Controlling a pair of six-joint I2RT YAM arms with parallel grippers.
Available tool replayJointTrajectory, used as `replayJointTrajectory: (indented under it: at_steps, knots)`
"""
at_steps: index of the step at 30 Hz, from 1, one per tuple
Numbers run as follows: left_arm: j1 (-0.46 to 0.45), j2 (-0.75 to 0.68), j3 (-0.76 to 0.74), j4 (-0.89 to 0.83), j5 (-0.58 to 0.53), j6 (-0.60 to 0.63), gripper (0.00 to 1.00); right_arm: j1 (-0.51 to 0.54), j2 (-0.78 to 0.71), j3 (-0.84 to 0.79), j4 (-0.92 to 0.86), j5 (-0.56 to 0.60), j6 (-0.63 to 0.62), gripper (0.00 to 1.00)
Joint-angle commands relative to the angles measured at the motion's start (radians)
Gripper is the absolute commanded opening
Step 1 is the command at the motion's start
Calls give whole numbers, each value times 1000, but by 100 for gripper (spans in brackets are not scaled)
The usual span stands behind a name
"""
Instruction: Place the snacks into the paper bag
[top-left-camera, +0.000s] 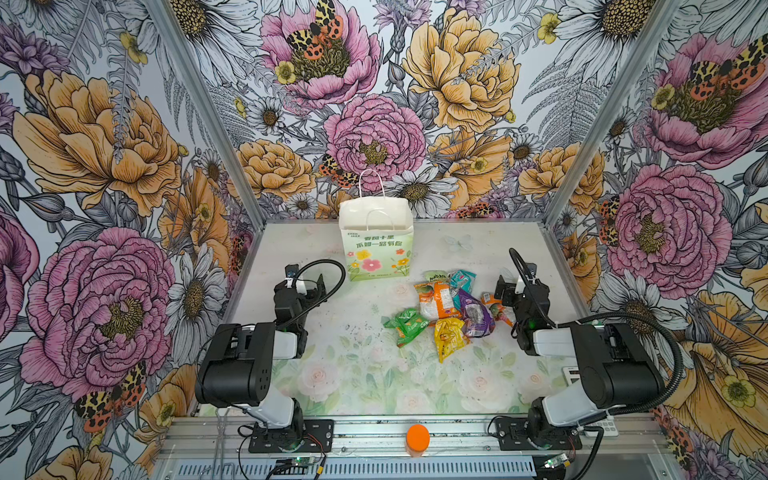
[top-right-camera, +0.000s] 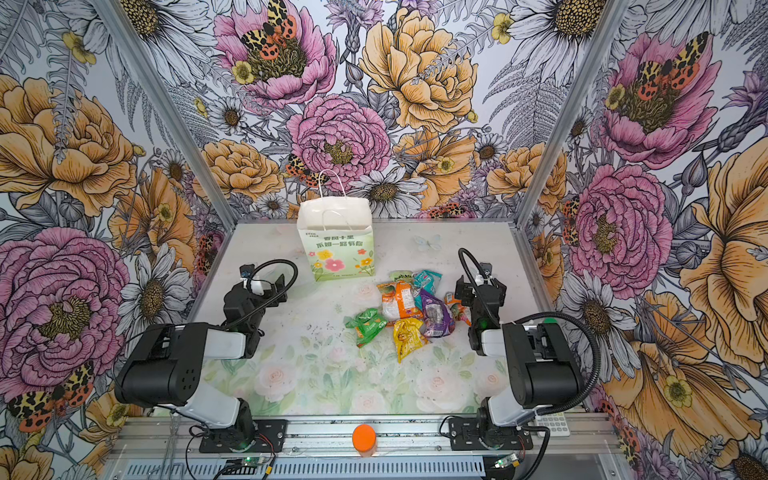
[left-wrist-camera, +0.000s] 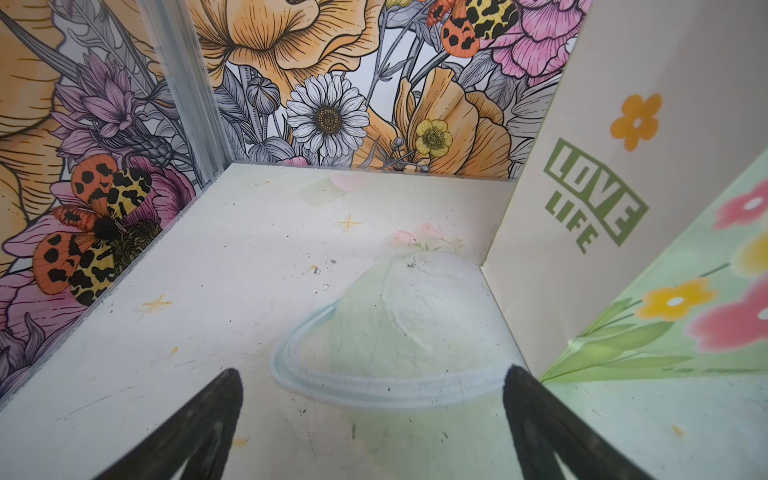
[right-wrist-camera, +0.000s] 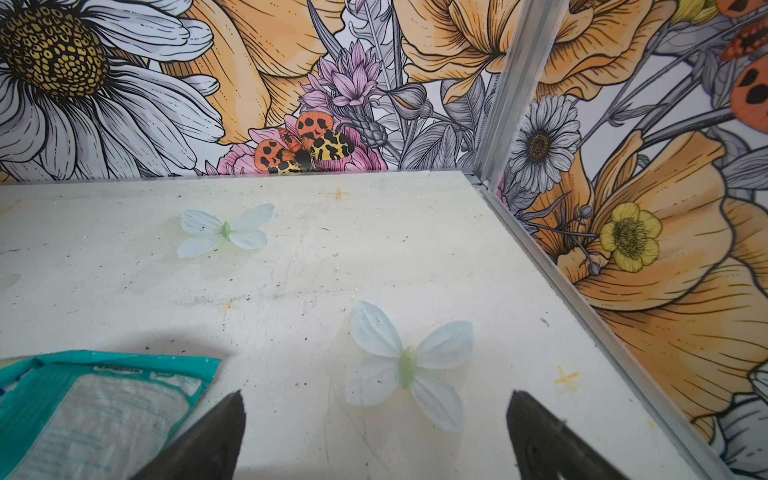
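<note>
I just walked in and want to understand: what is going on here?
Nothing is being handled yet. The snacks lie in a pile on the table, near the upright paper bag; no packet shows inside it. The left pincer and the right pincer are both open and empty.

The tall white paper bag with a green flowered front (top-left-camera: 376, 249) stands at the back, its mouth open upward. The heap of crinkly coloured snack packets (top-left-camera: 440, 305) lies just beside the right gripper (right-wrist-camera: 374, 395). The pale flowered table top (top-left-camera: 353, 374) has free room in front and left of the heap.
</note>
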Motion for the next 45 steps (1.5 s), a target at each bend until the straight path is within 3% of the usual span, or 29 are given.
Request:
replayJointTrajectory:
  at_steps: [1,13,36,40,45]
  knots:
    - [6,-6,17,4,19,4,99,-6,3,6,28,8,9,100]
    - [-17,-7,18,0,-63,6,99,-8,3,7,23,4,12,100]
    - [-18,-8,14,7,-54,11,99,-7,-5,2,30,-7,7,100]
    - [-21,-25,7,9,-65,14,99,-7,-52,32,-65,-20,2,100]
    - [-19,-122,-11,-41,-92,-1,99,-7,-150,125,-320,-53,-5,100]
